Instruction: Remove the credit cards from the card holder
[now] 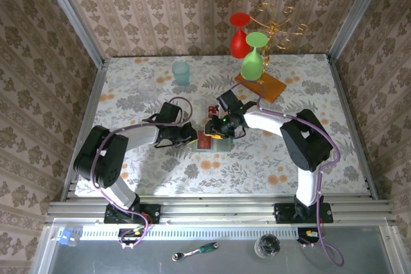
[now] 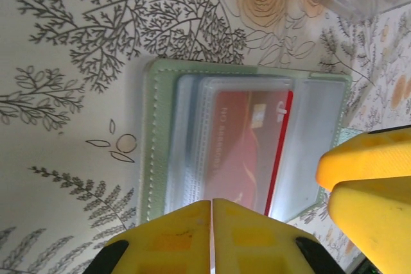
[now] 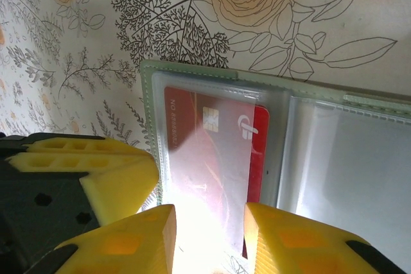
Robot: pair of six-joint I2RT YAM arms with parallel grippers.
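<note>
The card holder (image 1: 217, 145) lies open on the flowered tablecloth between my two grippers. Its pale green stitched rim (image 2: 151, 145) frames clear sleeves. A red credit card (image 2: 244, 145) sits inside the left sleeve, its chip and logo showing (image 3: 192, 133). My left gripper (image 2: 212, 205) is shut, with its tips over the holder's near edge and nothing visible between them. My right gripper (image 3: 209, 219) is open, one finger on each side of the sleeve's end that holds the red card. The left gripper's yellow fingers (image 3: 96, 165) rest beside the holder's rim.
An orange-brown wooden slab (image 1: 260, 86) bears a gold rack (image 1: 275, 25) with a red goblet (image 1: 239, 38) and a green goblet (image 1: 253, 59). A teal cup (image 1: 181, 72) stands at the back. A small dark red object (image 1: 210, 108) lies just behind the holder.
</note>
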